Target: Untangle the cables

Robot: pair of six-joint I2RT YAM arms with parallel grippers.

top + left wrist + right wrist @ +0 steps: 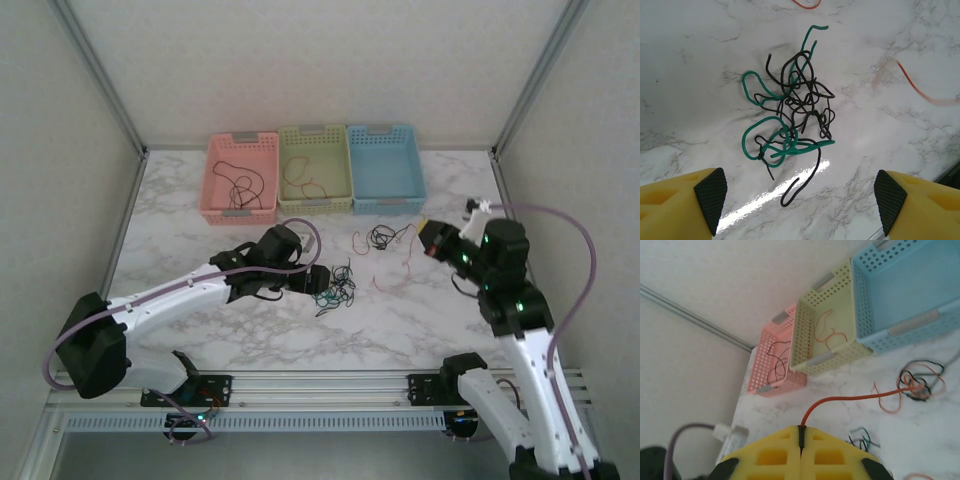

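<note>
Cables (335, 285) sit in two messy bunches on my marble table (400, 320).
At 12 o'clock I see a pink basket (240, 140), a green basket (314, 131) and a blue basket (380, 131). My left gripper (800, 200) is wide open over the teal and black bunch (790, 115). My right gripper (801, 437), at 3 o'clock, is closed tight on an orange cable (850, 399) that runs to the other bunch (917, 385).
</note>
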